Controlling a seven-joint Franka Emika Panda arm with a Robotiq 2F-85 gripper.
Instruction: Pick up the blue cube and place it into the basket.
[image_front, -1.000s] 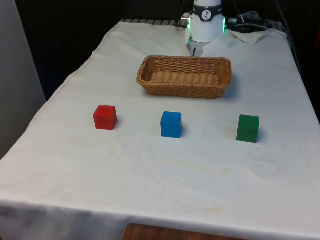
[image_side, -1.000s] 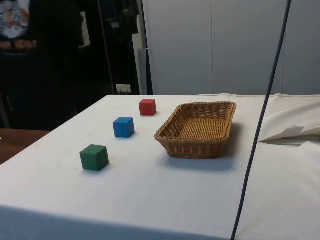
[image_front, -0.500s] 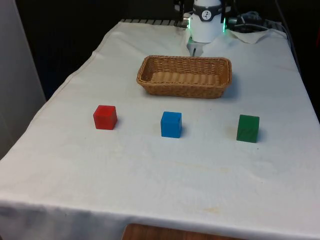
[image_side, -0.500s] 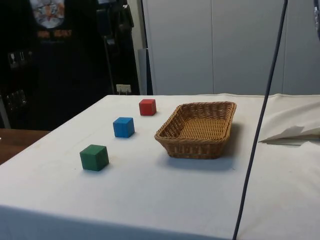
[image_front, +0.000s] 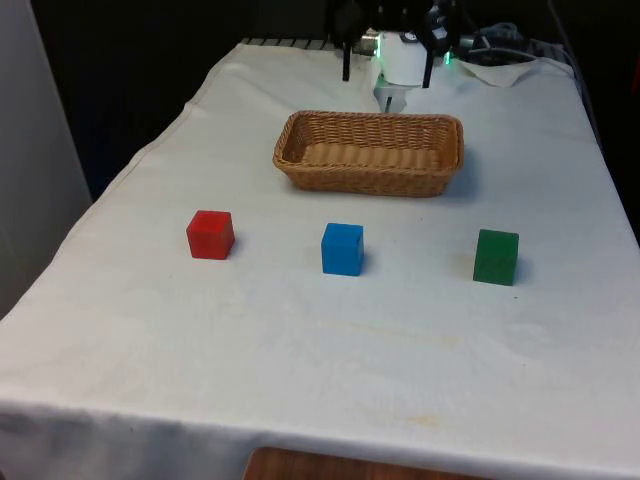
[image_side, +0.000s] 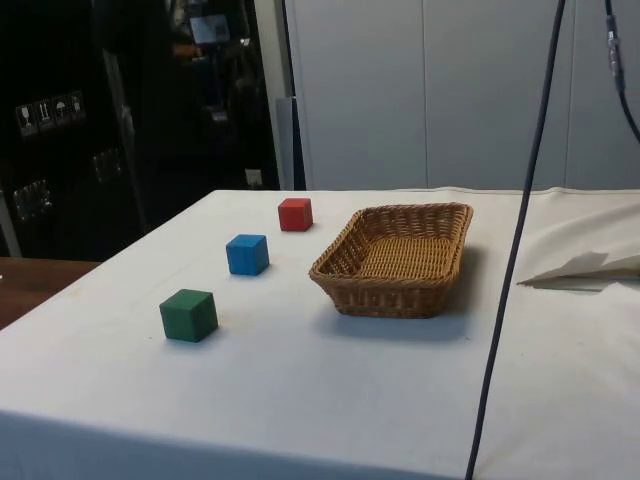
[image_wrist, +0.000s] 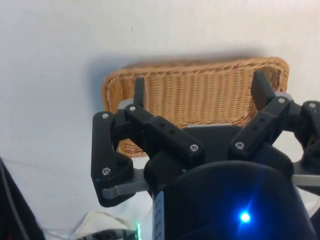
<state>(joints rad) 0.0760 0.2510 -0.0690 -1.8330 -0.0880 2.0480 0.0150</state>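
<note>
The blue cube (image_front: 342, 249) (image_side: 247, 254) rests on the white cloth, in front of the basket and between the other two cubes. The wicker basket (image_front: 368, 178) (image_side: 378, 296) (image_wrist: 165, 85) stands further back with nothing in it. My gripper (image_front: 387, 72) (image_wrist: 200, 90) hangs high above the basket's far side, far from the blue cube. It is open, its two black fingers (image_front: 346, 68) spread wide with nothing between them.
A red cube (image_front: 210, 234) (image_side: 295, 214) lies to the front view's left of the blue one. A green cube (image_front: 496, 257) (image_side: 188, 315) lies to its right. A dark cable (image_side: 510, 270) hangs across the side view.
My gripper's two fingers have come down into the front view above the basket's far side. The cubes and basket have not moved.
</note>
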